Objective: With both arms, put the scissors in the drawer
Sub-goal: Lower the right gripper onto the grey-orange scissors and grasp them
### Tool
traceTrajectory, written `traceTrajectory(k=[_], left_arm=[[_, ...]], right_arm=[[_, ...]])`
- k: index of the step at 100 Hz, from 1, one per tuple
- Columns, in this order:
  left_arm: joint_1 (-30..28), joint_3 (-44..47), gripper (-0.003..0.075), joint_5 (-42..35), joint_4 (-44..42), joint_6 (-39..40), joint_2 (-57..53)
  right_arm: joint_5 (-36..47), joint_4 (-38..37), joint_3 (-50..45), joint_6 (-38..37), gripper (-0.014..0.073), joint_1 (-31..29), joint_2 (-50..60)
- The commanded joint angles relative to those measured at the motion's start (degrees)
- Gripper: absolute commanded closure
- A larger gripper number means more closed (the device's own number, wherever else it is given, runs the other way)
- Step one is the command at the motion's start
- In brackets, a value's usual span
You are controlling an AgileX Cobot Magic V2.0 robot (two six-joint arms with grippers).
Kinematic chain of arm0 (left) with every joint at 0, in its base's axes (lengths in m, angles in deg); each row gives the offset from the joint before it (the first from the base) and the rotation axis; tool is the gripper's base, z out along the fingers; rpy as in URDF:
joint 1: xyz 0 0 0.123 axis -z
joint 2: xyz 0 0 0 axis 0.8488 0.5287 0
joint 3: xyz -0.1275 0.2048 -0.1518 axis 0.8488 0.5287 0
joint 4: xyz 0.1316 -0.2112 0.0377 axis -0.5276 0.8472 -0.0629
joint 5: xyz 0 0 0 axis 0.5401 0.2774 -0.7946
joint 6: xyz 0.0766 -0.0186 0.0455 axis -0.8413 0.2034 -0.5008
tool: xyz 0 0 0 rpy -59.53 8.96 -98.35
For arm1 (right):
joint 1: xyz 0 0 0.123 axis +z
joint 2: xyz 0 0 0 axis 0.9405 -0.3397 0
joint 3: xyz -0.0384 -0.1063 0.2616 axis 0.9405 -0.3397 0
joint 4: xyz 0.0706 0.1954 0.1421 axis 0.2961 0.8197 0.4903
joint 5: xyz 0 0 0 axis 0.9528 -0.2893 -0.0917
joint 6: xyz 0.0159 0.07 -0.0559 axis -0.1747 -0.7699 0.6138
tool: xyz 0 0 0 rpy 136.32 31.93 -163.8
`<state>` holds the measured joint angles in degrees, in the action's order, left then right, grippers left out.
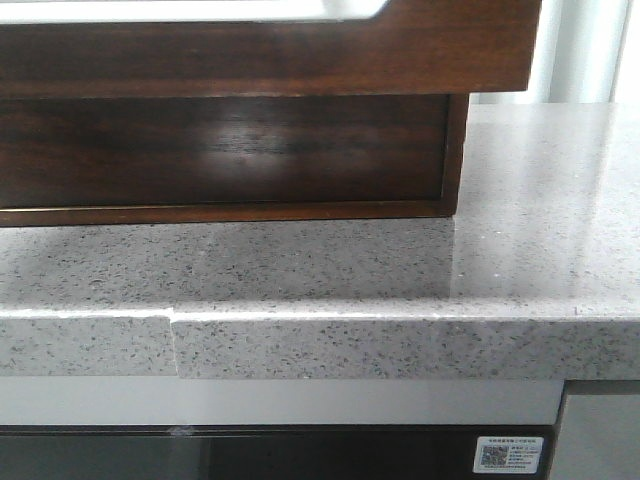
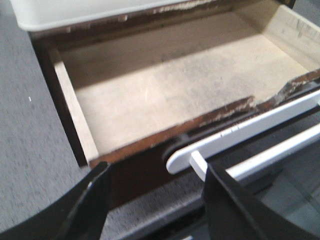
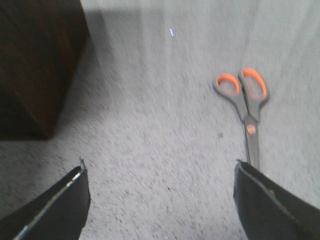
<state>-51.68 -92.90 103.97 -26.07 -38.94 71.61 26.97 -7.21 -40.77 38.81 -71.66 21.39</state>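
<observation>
The drawer is pulled out; its glossy dark-brown front with a pale rounded area at the top rim fills the top of the front view. In the left wrist view it stands open, with a bare pale wood floor. My left gripper is open and empty, over the drawer's front edge. The scissors, grey with orange handle loops, lie flat on the speckled counter, blades closed. My right gripper is open and empty above the counter, and the blade tip reaches its one finger. Neither gripper shows in the front view.
The dark wood cabinet body sits on the grey speckled counter, and its corner shows in the right wrist view. White bars form the handle on the drawer front. A white object sits behind the drawer.
</observation>
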Motion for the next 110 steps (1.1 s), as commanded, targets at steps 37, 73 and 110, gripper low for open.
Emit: traceTrajectory(k=[37, 73, 110], left_arm=[[1.5, -1.5, 0.0331, -13.2, 5.0, -3.3, 0.4], [1.5, -1.5, 0.0331, -14.6, 12.8, -9.5, 2.4], [1.5, -1.5, 0.0331, -14.7, 12.1, -10.6, 4.1]], right_arm=[[-6.1, -0.9, 12.9, 0.2, 0.006, -12.1, -22.6], [-14.8, 3.4, 25.8, 8.2, 0.006, -18.8, -42.2], [-19.2, 3.8, 36.4, 13.1, 0.0193, -18.9, -55.2]])
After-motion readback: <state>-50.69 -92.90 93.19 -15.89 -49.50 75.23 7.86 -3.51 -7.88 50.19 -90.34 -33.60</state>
